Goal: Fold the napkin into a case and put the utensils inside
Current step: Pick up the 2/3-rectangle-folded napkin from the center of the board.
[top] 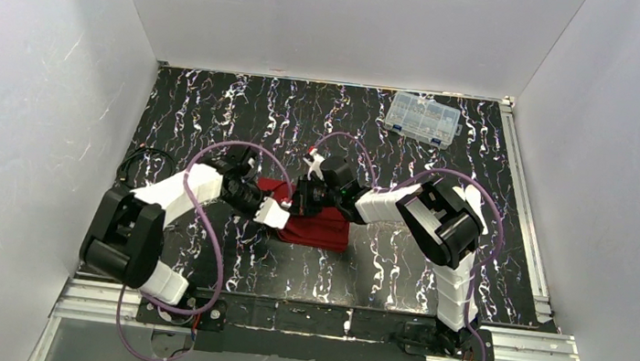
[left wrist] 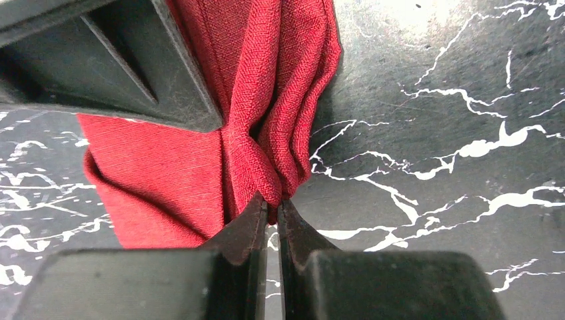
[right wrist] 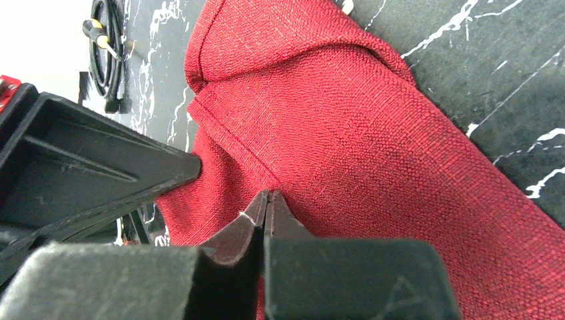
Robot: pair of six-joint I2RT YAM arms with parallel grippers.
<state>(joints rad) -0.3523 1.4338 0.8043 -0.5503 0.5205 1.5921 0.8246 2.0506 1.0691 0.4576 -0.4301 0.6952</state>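
Observation:
The deep red napkin (top: 321,228) lies folded into a small layered oblong at the middle of the dark marbled table. My left gripper (left wrist: 273,203) comes in from the left and is shut on a bunched corner of the napkin (left wrist: 266,100), whose folds gather into its tips. My right gripper (right wrist: 268,197) is shut, its tips pressed against the top layer of the napkin (right wrist: 373,133) beside a seam; no cloth shows between them. In the top view the two grippers, left (top: 280,213) and right (top: 303,200), meet over the cloth. A white spoon shows partly from behind the right arm.
A clear plastic compartment box (top: 423,118) sits at the back right. A coiled black cable (top: 141,163) lies at the left edge and shows in the right wrist view as the cable (right wrist: 106,53). Aluminium rails (top: 528,215) run along the right side, and white walls enclose the table.

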